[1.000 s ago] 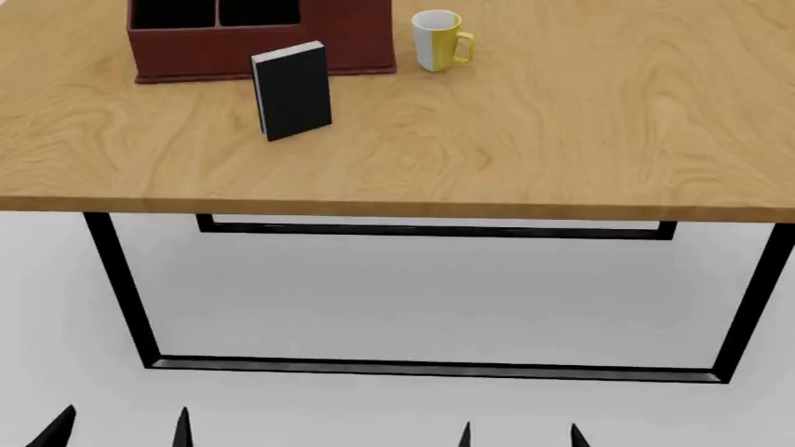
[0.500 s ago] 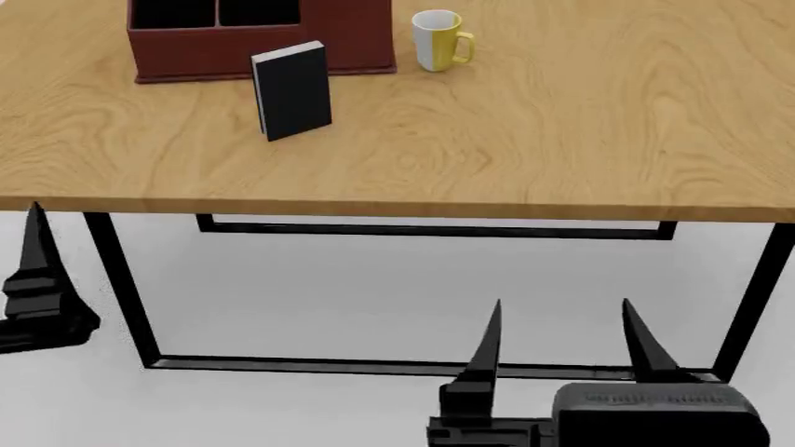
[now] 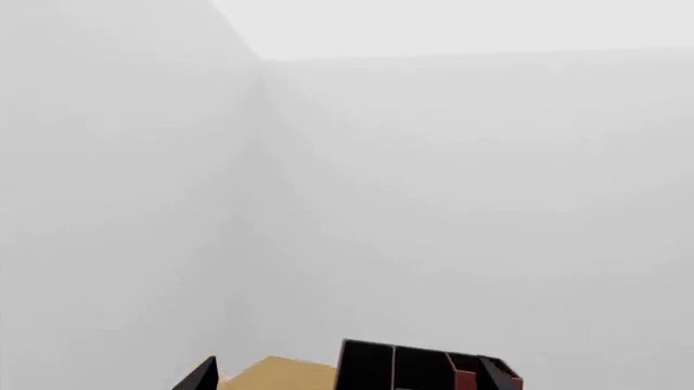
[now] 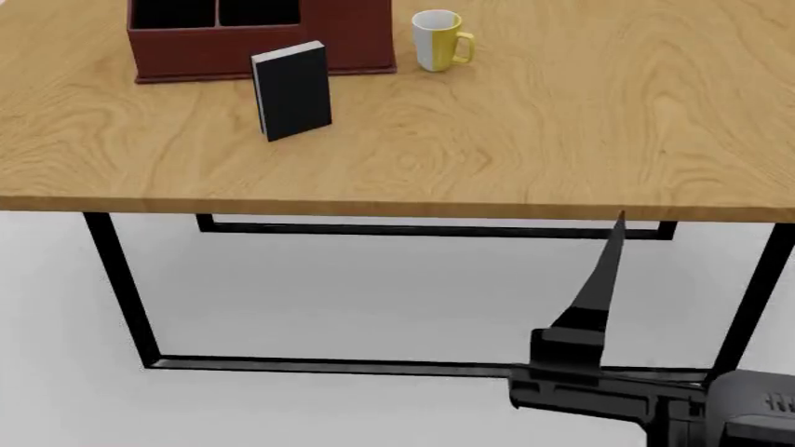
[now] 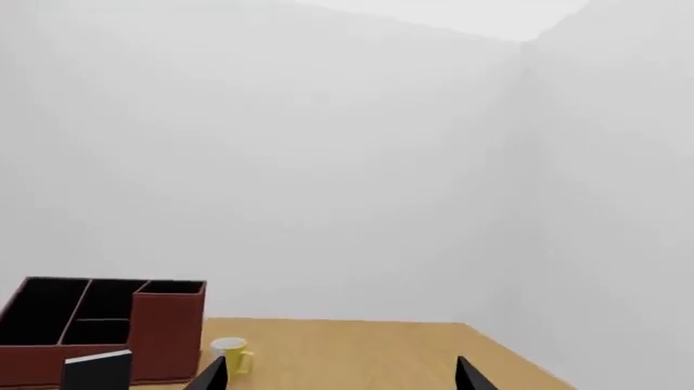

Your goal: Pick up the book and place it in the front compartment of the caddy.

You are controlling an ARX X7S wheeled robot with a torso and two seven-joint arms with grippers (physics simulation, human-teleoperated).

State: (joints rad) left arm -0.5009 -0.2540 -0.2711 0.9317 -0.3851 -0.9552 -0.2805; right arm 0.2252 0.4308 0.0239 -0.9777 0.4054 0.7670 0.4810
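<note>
The black book stands upright on the wooden table, just in front of the dark red caddy. Two black-lined caddy cells show at the head view's top edge; I cannot tell which is the front compartment. My right gripper is open and empty, below and in front of the table edge; one finger shows in the head view. Its wrist view shows the caddy and the book far off. My left gripper is open and empty, out of the head view, facing the caddy.
A white and yellow mug stands right of the caddy; it also shows in the right wrist view. The table's black frame legs are below the front edge. Pale walls surround the room.
My right gripper has risen from the bottom and turned, so one finger now reaches the table edge. My left gripper has left the head view. Book, caddy and mug have not moved.
</note>
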